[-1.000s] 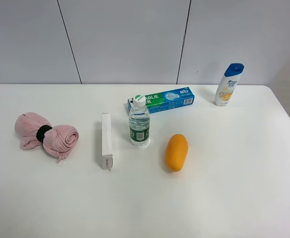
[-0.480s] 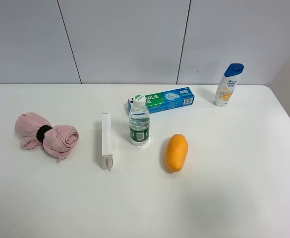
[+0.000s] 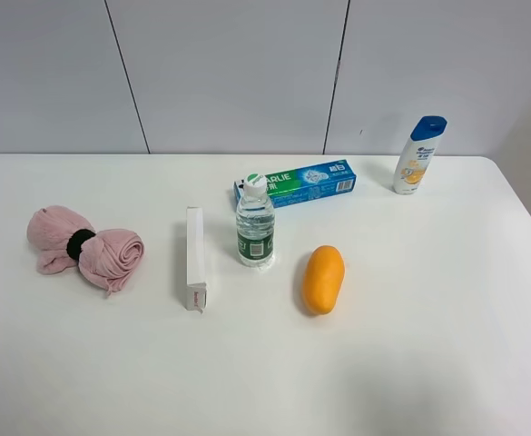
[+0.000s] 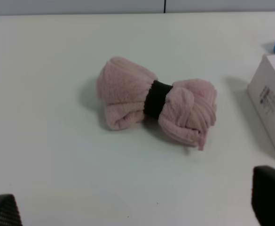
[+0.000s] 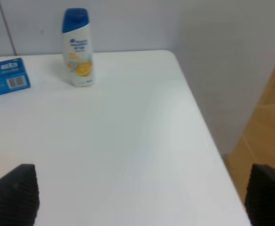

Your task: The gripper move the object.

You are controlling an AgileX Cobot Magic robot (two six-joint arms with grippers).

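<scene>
Left wrist view — left gripper (image 4: 136, 214) fingers (image 4: 270, 193) partly open, empty, pink towel bundle (image 4: 157, 100) untouched.

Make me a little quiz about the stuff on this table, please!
1. True or false: the pink towel bundle is at the left end of the table.
2. Which thing lies nearest the water bottle? A) shampoo bottle B) toothpaste box C) towel bundle
3. Fill in: the left hand has its fingers partly open and is holding ____.

Key: 1 true. 2 B. 3 nothing; the towel bundle lies untouched on the table ahead of it.
</scene>
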